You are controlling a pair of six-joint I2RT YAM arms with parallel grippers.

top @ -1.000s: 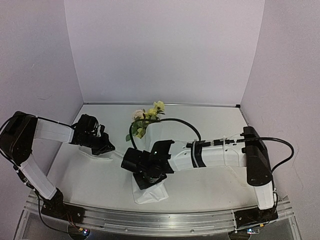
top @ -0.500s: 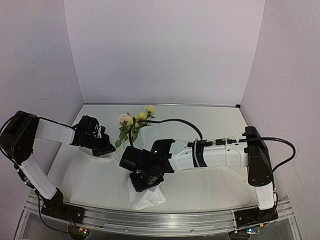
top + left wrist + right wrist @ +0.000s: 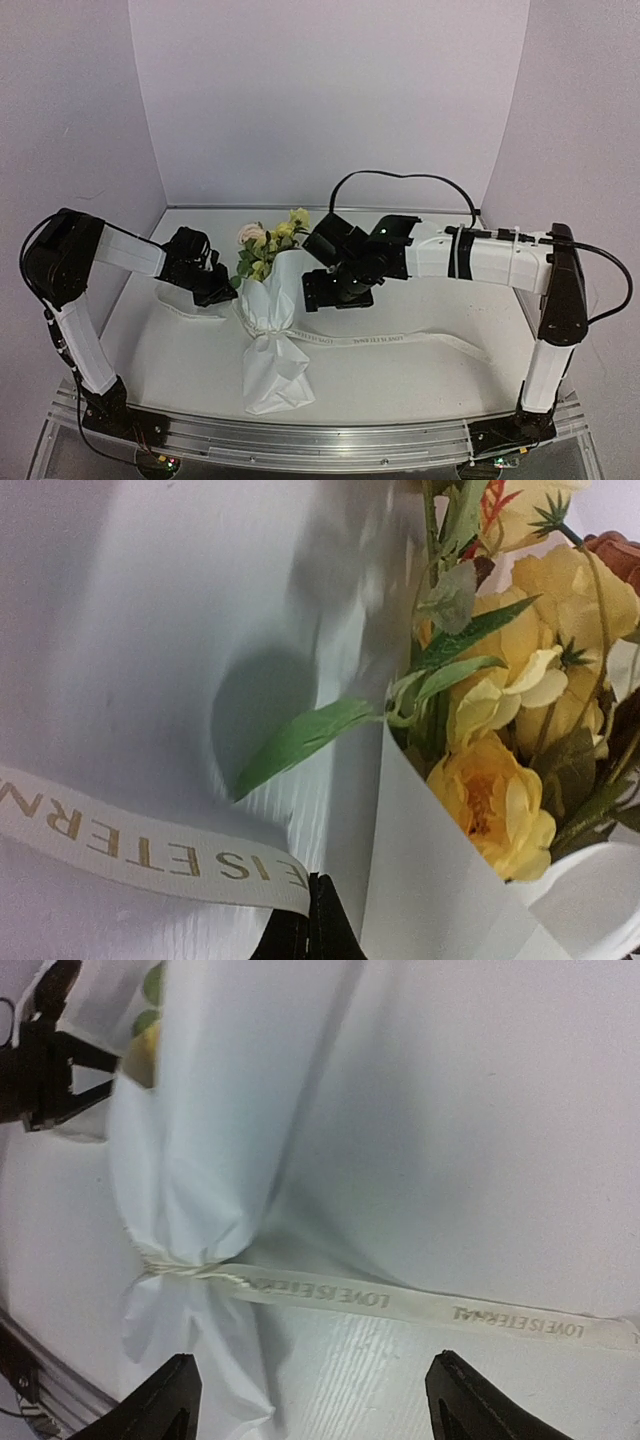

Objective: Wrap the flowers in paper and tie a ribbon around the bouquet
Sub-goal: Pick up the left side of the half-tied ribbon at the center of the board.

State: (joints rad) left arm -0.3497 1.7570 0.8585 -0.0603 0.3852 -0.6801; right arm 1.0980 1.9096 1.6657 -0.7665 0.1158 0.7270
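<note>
The bouquet lies on the table, with the yellow and pink flowers [image 3: 265, 245] sticking out of the white paper [image 3: 272, 370] cone. The ribbon [image 3: 380, 341] is cinched around the cone's waist, and its long tail runs flat to the right. My left gripper [image 3: 218, 292] sits beside the flowers [image 3: 500, 800], shut on the other ribbon [image 3: 150, 855] end. My right gripper [image 3: 325, 298] hovers open just right of the cone, holding nothing. In its wrist view, the printed ribbon [image 3: 400, 1305] lies beyond the spread fingertips [image 3: 165, 1400], running from the pinched paper [image 3: 200, 1160].
White walls close in the table [image 3: 420, 260] at the back and on both sides. A metal rail [image 3: 320, 440] runs along the near edge below the cone's tail. A slack piece of ribbon [image 3: 190, 312] lies on the table under the left arm.
My right gripper has opened, let go of the bouquet's waist and pulled back to the right. The bouquet has shifted left, and the ribbon tail now lies stretched out to the right.
</note>
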